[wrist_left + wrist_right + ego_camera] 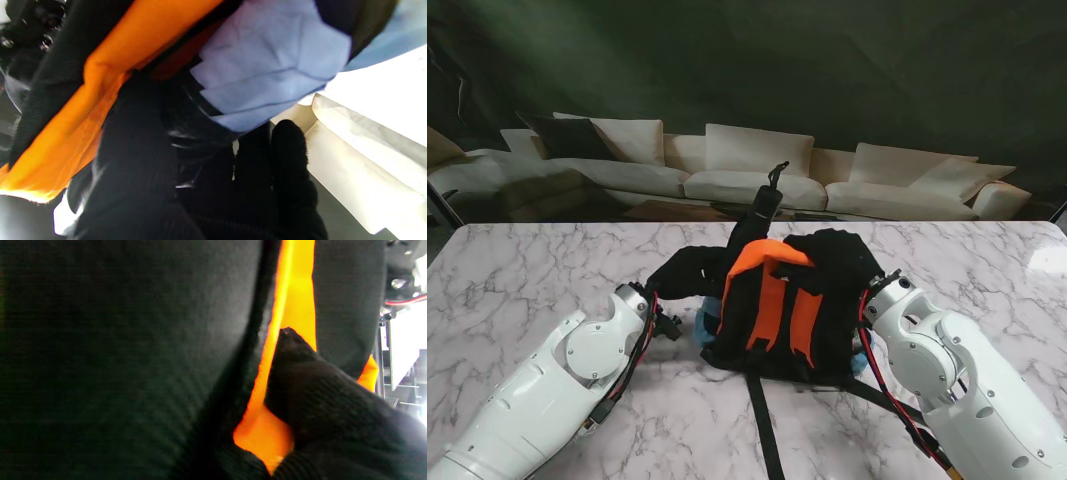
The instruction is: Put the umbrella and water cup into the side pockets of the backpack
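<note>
Left robot hand (206,186), black-gloved, looks closed around a dark cylinder with pale blue folds, likely the umbrella (267,70), beside the black-and-orange fabric backpack (792,300); I'd slide it straight down while the right robot hand (320,400), grip unclear, steadies the bag.

Backpack (772,305), black with orange straps — mid-bench, strap side up.
Umbrella (764,205), black and folded, juts from its far top; a pale blue item (704,325), unidentifiable, touches its left side.

Backpack (782,300) blocks centre – hemmed by both arms; table (527,270) edges free.
</note>
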